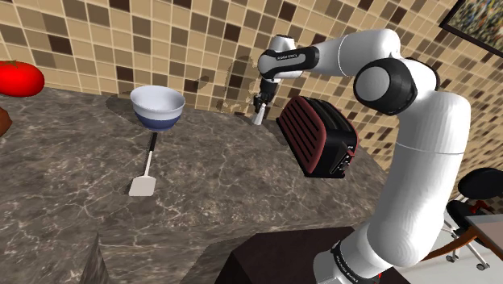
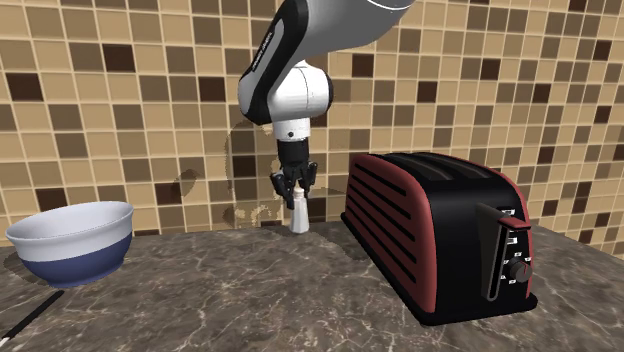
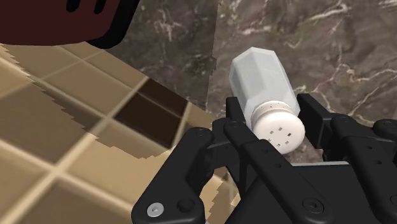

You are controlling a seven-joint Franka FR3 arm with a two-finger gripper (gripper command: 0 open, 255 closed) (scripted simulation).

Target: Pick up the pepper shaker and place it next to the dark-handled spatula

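- Clamping black jaws on the cap end of the small pale faceted pepper shaker with white perforated cap [image 2: 298, 215], shaker upright
- Shaker at the back of the dark marbled stone bench [image 1: 72, 185], by the tan tiled wall [image 2: 120, 130], near the black and red toaster [image 1: 318, 137]
- Can't tell if shaker base touches bench
- Dark-handled spatula with white blade [image 1: 147, 165] lies well apart, to the shoulder view's left, handle end at the white and blue bowl [image 1: 157, 109]
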